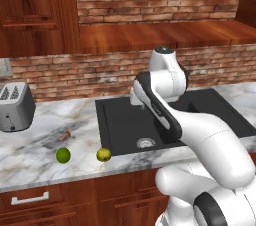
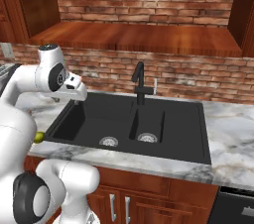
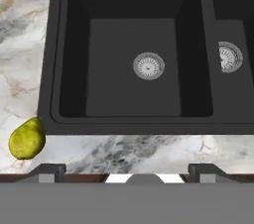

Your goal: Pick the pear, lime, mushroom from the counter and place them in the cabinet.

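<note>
The yellow-green pear lies on the marble counter just left of the black sink's front corner. The bright green lime rests a little further left. Behind them sits the tiny brownish mushroom. My gripper hangs over the left sink basin, open, its fingertips wide apart with nothing between them. In the hand view the pear is at the lower left, beside the sink rim. The cabinet with its glossy wooden floor runs above the brick backsplash.
A silver toaster stands at the counter's far left. The black double sink has a black faucet behind its divider. Drawers with silver handles sit below the counter.
</note>
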Motion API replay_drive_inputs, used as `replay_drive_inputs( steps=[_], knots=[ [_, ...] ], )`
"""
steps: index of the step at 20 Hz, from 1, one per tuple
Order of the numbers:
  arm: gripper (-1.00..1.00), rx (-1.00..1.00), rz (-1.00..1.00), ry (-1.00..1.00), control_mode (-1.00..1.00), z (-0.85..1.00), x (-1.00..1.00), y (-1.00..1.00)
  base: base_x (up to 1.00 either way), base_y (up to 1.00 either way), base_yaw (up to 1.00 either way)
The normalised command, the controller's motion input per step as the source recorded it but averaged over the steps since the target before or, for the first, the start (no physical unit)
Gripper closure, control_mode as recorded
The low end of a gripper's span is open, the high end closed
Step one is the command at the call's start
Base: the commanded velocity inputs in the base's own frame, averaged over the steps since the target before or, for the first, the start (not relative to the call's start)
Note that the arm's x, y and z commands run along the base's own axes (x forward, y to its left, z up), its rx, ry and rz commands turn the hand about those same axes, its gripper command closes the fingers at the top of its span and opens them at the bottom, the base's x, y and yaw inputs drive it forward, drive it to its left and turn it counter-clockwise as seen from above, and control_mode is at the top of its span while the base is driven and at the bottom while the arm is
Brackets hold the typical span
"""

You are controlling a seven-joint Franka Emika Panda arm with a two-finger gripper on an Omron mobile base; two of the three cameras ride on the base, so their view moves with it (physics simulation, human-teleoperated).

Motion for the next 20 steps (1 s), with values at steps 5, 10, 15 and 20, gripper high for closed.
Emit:
replay_drive_inputs(
  steps=[5,10,15,20],
  knots=[
    [-1.0,0.0,-0.17,0.16,-1.0,-0.42,0.0,0.56,0.0,0.0,0.0],
    [-1.0,0.0,-0.19,0.25,-1.0,-0.32,0.0,0.51,0.0,0.0,0.0],
    [-1.0,0.0,-0.17,0.27,-1.0,-0.24,-0.03,0.49,0.0,0.0,0.0],
    [-1.0,0.0,-0.13,0.11,-1.0,-0.25,-0.08,0.43,0.0,0.0,0.0]
  ],
)
